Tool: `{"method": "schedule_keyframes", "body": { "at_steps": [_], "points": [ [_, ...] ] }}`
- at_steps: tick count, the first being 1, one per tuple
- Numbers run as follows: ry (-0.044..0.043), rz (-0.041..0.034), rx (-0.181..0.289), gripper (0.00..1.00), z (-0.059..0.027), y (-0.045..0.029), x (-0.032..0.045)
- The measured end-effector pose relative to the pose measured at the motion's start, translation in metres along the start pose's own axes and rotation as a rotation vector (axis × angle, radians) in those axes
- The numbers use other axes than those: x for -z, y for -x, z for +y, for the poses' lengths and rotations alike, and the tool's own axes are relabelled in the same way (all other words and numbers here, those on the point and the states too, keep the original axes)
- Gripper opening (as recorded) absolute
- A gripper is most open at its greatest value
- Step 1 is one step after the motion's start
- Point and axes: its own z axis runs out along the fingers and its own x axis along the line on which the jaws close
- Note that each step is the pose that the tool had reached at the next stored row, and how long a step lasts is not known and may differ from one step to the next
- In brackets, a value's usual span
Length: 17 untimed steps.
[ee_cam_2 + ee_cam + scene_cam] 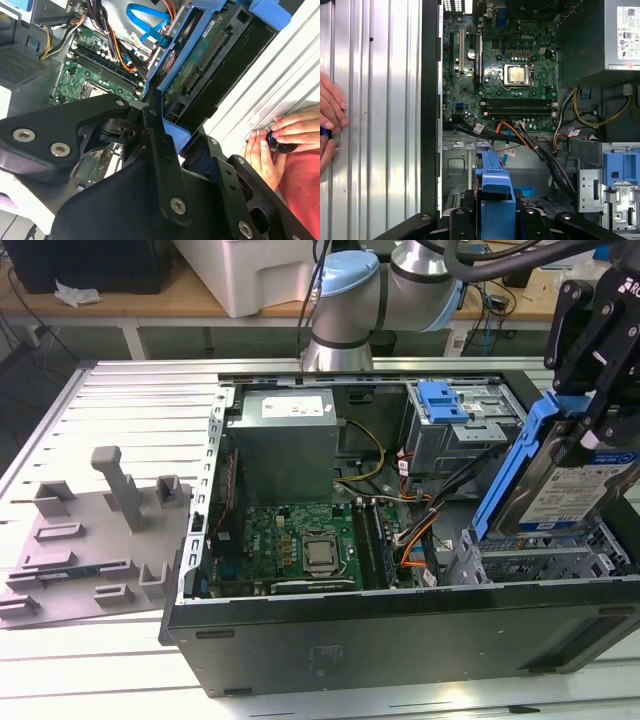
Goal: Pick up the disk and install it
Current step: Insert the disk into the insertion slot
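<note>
Clamped on the disk with the gripper, tilted just above the grey cage. Risk of catching a blue rail on the cage rim, or pinching the orange cables beside it, from going in skewed. Counting one disk, one gripper, one cage below, one motherboard beyond, two hands at the table.

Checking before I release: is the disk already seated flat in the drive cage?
No, the disk hangs tilted in the gripper above the grey drive cage in the exterior view.
</note>
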Motion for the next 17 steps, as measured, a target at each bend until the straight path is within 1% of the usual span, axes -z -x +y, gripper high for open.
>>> {"method": "schedule_keyframes", "body": {
  "at_steps": [17],
  "points": [
    [0.0001,0.0,0.001,0.37,-0.0001,-0.0001,-0.0042]
  ]
}}
